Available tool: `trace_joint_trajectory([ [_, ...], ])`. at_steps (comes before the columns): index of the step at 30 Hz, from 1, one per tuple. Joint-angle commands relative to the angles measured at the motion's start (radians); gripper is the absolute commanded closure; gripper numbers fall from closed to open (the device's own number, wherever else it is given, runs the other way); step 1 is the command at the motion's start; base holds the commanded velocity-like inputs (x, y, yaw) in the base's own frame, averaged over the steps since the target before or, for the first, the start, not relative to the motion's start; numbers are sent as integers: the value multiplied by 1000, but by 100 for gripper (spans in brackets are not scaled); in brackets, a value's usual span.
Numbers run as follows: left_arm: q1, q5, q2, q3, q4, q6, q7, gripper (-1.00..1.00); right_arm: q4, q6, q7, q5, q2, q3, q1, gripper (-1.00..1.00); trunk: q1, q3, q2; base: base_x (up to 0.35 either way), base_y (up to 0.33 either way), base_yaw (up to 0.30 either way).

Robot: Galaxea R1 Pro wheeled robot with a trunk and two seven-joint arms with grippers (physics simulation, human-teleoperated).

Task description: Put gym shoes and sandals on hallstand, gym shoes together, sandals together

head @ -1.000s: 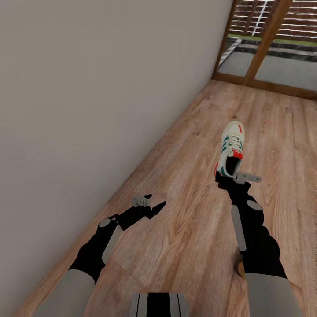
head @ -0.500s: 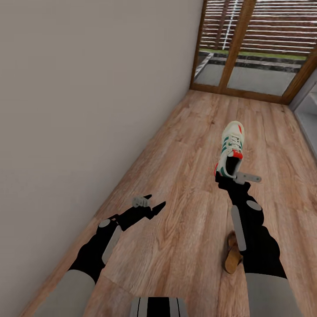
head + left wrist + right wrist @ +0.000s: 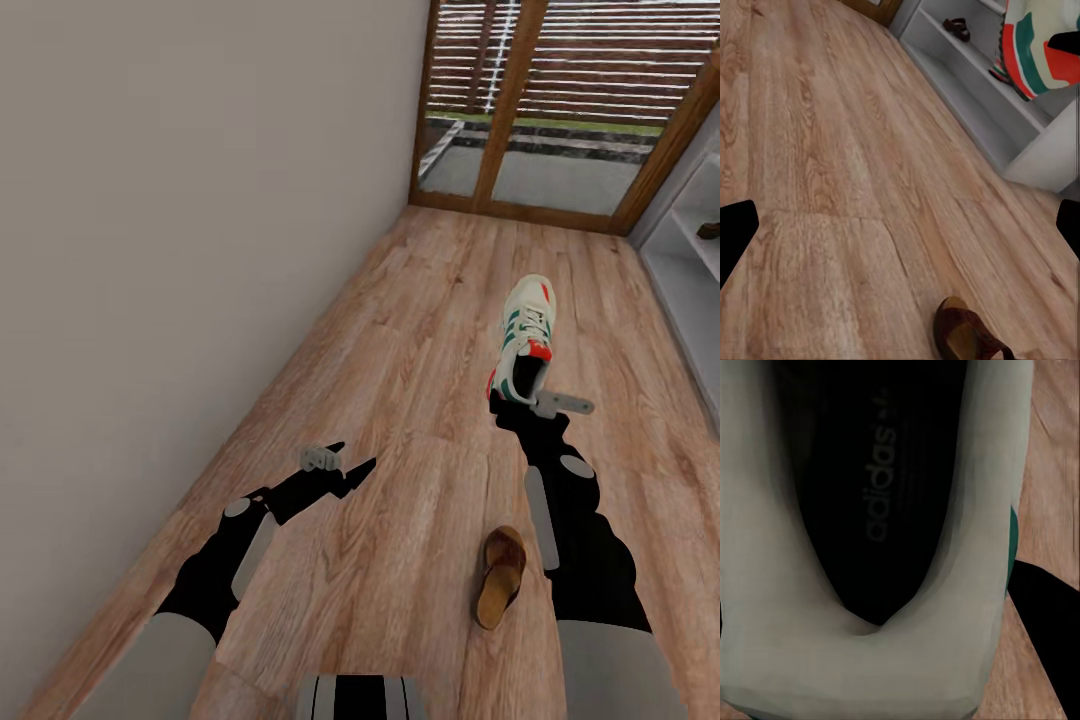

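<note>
My right gripper [image 3: 520, 395] is shut on the heel of a white gym shoe [image 3: 526, 335] with teal stripes and orange-red patches, held toe-forward above the wood-plank corridor floor [image 3: 400, 400]. The right wrist view looks into the shoe's dark inside [image 3: 881, 502]. The held shoe [image 3: 1039, 45] also shows in the left wrist view. A brown sandal [image 3: 499, 578] lies on the floor beside my right forearm, seen too as the sandal [image 3: 964, 334] below my left gripper. Another sandal [image 3: 956, 28] sits on a shelf of the white hallstand [image 3: 975, 86]. My left gripper [image 3: 345, 460] hangs open and empty.
A plain wall [image 3: 200, 250] runs along the left. A wood-framed glass door [image 3: 540, 110] closes the corridor's far end. The hallstand [image 3: 690, 280] stands along the right edge of the head view. Open floor lies between wall and rack.
The camera has swung, so the whole view shifted. The floor sandal and the hallstand have come into view. Both arms keep their pose, the right still holding the shoe.
</note>
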State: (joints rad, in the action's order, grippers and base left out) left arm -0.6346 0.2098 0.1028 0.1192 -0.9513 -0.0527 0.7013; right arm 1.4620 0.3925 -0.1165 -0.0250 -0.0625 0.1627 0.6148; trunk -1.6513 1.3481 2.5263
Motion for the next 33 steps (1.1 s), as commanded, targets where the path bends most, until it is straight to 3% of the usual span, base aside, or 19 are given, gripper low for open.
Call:
trace_joint_trajectory([
  [1, 0, 8, 0, 0, 0, -6, 3, -100, 1, 5, -3, -3, 0, 1, 0, 100, 0, 0, 0, 93, -340, -240],
  [22, 0, 8, 1, 2, 0, -6, 1, -100, 1, 8, -3, -3, 0, 5, 0, 100, 0, -13, 0, 51, -342, -271],
  [33, 1, 8, 1, 1, 0, -4, 0, -100, 1, 64, -2, -4, 0, 7, 0, 100, 0, -14, 0, 0, -274, -41],
])
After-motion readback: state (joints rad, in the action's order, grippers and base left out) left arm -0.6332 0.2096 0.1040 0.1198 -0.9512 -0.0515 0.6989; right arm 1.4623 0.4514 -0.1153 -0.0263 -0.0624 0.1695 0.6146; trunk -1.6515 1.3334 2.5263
